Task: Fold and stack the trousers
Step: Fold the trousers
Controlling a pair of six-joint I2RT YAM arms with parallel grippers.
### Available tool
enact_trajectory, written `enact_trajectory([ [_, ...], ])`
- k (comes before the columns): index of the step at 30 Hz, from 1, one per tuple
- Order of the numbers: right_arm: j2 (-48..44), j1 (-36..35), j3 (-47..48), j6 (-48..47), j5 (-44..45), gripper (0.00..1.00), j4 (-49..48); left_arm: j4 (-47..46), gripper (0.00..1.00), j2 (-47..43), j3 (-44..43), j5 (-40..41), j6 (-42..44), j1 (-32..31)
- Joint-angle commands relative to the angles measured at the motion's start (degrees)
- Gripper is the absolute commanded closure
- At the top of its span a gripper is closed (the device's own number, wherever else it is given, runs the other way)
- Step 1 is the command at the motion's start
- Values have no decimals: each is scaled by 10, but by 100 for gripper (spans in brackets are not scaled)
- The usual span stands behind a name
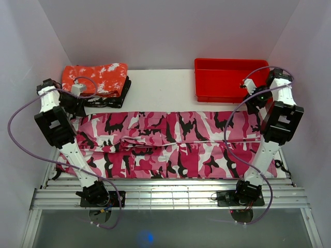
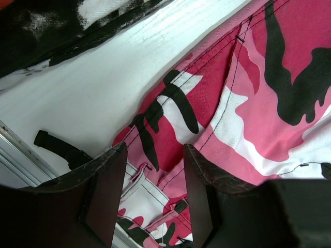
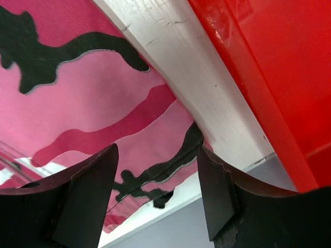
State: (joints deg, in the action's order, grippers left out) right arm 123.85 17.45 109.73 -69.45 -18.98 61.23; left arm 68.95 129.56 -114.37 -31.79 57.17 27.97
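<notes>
Down at six o'clock the two arm bases sit bolted at the near edge of the table (image 1: 160,90). Just beyond them, the trousers (image 1: 170,144) lie flat in a long pink-camouflage band running from nine o'clock across to three o'clock, filling the middle of the table.

At the nine o'clock end, the left fingers (image 2: 103,196) are spread apart above the cloth. They grip nothing, and a stitched seam and black blotches show through the gap. At three o'clock it's the same story: the right fingers (image 3: 88,196) are spread wide and empty, hanging above the trousers' edge where it meets the bare white table.

Farther back, at eleven o'clock, a folded red cloth (image 1: 98,77) with white speckles rests on a dark cloth (image 1: 111,98). At one o'clock there's a red bin (image 1: 227,77), just beyond the trousers.
</notes>
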Motion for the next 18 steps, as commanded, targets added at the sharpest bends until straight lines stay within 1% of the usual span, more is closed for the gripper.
enact_trajectory([
  [1,20,2,7,-47,14,32,-22,-2,42,-40,8,-13,21,2],
  [4,14,2,-28,-64,9,32,-63,-17,42,-49,26,-7,13,5],
  [5,7,1,-57,-74,8,33,-95,-21,42,-51,27,-8,8,6],
  [8,2,0,-102,-90,8,33,-154,-23,42,-56,34,-6,5,10],
  [14,31,0,-115,-105,16,33,-190,-36,42,-69,56,2,-3,20],
  [15,35,0,-114,-104,14,35,-187,-39,42,-70,58,0,-9,27],
  [16,41,0,-113,-106,14,50,-182,-40,42,-70,59,-3,-11,31],
  [18,46,-1,-112,-118,17,68,-153,-40,42,-67,54,-7,-14,43],
])
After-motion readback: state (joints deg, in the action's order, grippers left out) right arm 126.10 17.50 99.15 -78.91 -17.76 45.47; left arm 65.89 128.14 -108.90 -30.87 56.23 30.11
